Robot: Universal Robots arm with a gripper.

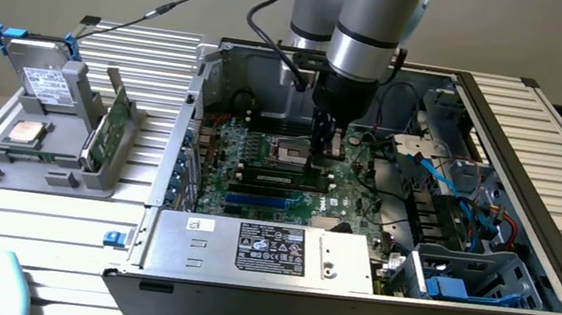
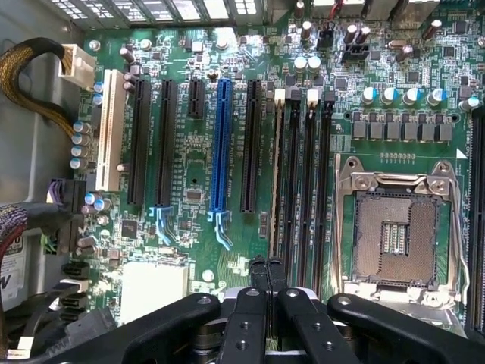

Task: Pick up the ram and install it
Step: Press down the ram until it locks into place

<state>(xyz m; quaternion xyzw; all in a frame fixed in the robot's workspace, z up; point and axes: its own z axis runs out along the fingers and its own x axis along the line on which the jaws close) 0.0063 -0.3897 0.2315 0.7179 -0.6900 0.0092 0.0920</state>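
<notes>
Ram [image 1: 280, 180]: slim dark stick lying in a slot on the motherboard, inside the open computer case, just below the hand in the exterior view; seated or loose, cannot tell.
Hand [image 1: 319, 161]: clenched, fingertips pressed together, nothing seen between them; tip right above the ram, just beside the CPU socket.
Hand, wrist view [image 2: 266, 267]: two black fingers [image 2: 258, 277] closed tight, over the row of black memory slots.
Memory slots [image 2: 301, 178]: long black parallel slots with white end clips, next to the socket.
CPU socket [image 2: 396, 236]: open, metal frame around it, bare contacts showing.
Motherboard [image 1: 260, 150]: green, flat in the case bottom; blue expansion slot [image 2: 220, 148] among black ones.
Case [image 1: 543, 174]: open side up, lying on the tabletop, cables at the exterior view's right.
Power supply [image 1: 262, 251]: grey box with black label, near edge of the case.
Tabletop [image 1: 21, 199]: ribbed aluminium.
Grey holder [image 1: 38, 161]: on the exterior view's left of the case, well apart from the hand; carries a green card [image 1: 107, 126] standing upright, a square chip [image 1: 23, 131] and a drive [image 1: 47, 83].
Arm [image 1: 371, 30]: comes down from above into the case.
</notes>
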